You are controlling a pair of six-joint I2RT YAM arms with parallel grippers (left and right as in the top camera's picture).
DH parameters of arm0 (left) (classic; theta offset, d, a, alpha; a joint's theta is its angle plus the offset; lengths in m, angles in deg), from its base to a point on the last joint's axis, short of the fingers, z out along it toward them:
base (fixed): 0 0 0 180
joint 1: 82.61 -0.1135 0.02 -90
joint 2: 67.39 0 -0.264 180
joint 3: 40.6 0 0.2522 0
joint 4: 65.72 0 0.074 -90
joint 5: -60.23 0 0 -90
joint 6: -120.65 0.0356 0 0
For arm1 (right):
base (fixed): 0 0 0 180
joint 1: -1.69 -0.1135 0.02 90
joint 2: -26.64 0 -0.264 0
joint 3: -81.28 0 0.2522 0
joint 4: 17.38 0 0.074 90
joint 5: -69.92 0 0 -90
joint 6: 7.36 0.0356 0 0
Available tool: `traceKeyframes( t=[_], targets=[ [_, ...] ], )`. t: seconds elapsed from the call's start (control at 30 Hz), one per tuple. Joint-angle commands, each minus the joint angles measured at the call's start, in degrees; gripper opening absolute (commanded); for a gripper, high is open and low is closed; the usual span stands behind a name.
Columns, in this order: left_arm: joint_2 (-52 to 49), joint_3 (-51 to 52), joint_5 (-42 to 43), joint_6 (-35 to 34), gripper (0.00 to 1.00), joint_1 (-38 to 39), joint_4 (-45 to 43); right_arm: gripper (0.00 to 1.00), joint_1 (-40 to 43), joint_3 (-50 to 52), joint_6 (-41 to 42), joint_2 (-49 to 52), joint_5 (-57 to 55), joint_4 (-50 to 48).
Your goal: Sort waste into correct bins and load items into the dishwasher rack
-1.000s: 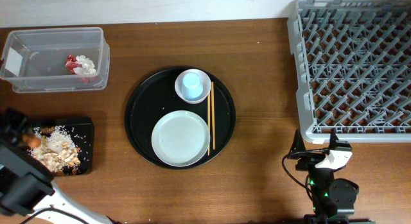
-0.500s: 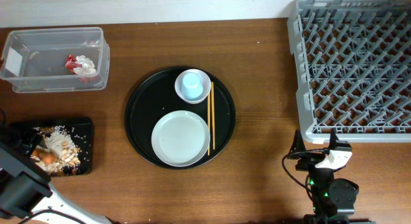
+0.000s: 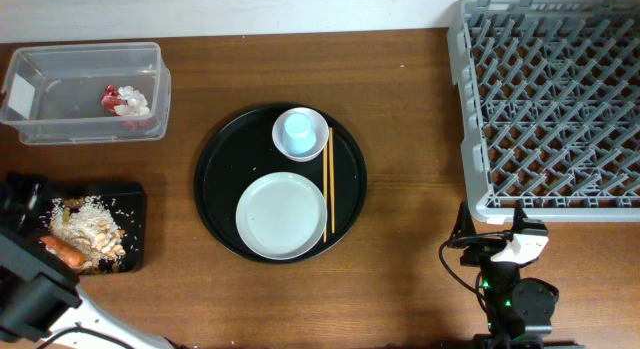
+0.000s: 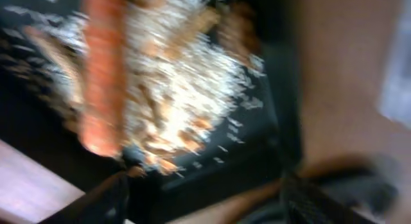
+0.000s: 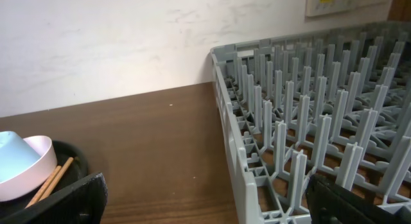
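Note:
The flat black tray [image 3: 135, 197] at the lower left holds beige rice scraps [image 3: 95, 227] and an orange carrot piece [image 3: 62, 250]. My left gripper [image 3: 20, 197] hovers at the tray's left edge. In the blurred left wrist view its fingers are spread wide with nothing between them [image 4: 212, 208], and the carrot [image 4: 103, 70] lies on the rice [image 4: 173, 102]. The clear box [image 3: 60, 124] holds a red wrapper [image 3: 108, 95] and a white tissue [image 3: 133, 104]. My right gripper [image 3: 500, 245] is open and empty beside the grey rack [image 3: 550, 99].
A round black tray [image 3: 215, 159] in the middle carries the white plate [image 3: 281, 216], the pinkish bowl [image 3: 319, 120] with the light-blue cup [image 3: 298, 131] in it, and the chopsticks [image 3: 328, 184]. The right wrist view shows the rack's wall [image 5: 234, 140] and the bowl [image 5: 35, 163].
The left gripper has opened and let go of the carrot piece, which now lies in the black tray. The gripper is still at the tray's left edge. The right arm is still.

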Motion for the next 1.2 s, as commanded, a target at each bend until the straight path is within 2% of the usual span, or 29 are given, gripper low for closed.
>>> traceKeyframes(
  t=[0.0, 0.13, 0.37, 0.47, 0.53, 0.57, 0.63, 0.83, 1.17],
  targets=[
    [3.2, -1.4, 17.4, 1.7, 0.84, 0.2, 1.9, 0.98, -0.3, 0.2, 0.5, -0.3, -0.9, 0.5],
    [4.7, -1.4, 25.0, 5.2, 0.84, 2.3, 3.7, 0.98, -0.3, 0.2, 0.5, -0.3, -0.9, 0.5],
    [13.2, -1.4, 24.3, 5.9, 0.84, 13.6, 1.1, 0.98, -0.3, 0.2, 0.5, -0.3, -0.9, 0.5],
    [16.7, -1.4, 16.9, 5.9, 0.85, 20.1, 0.1, 0.98, -0.3, 0.2, 0.5, -0.3, -0.9, 0.5],
    [18.3, -1.4, 4.5, 5.5, 0.85, 26.1, -0.2, 0.98, -0.3, 0.2, 0.5, -0.3, -0.9, 0.5],
    [18.4, -1.4, -2.6, 4.2, 0.99, 29.0, 0.1, 0.98, -0.3, 0.2, 0.5, -0.3, -0.9, 0.5],
    [18.1, -0.9, -14.1, 0.8, 0.99, 34.6, 0.5, 0.98, -0.3, 0.2, 0.5, -0.3, -0.9, 0.5],
    [18.0, -0.2, -15.4, 0.7, 0.99, 39.2, 0.3, 0.98, -0.3, 0.2, 0.5, -0.3, -0.9, 0.5],
    [18.0, -0.2, -15.4, 0.7, 0.99, 39.8, 0.3, 0.98, -0.3, 0.2, 0.5, -0.3, -0.9, 0.5]
  ],
)
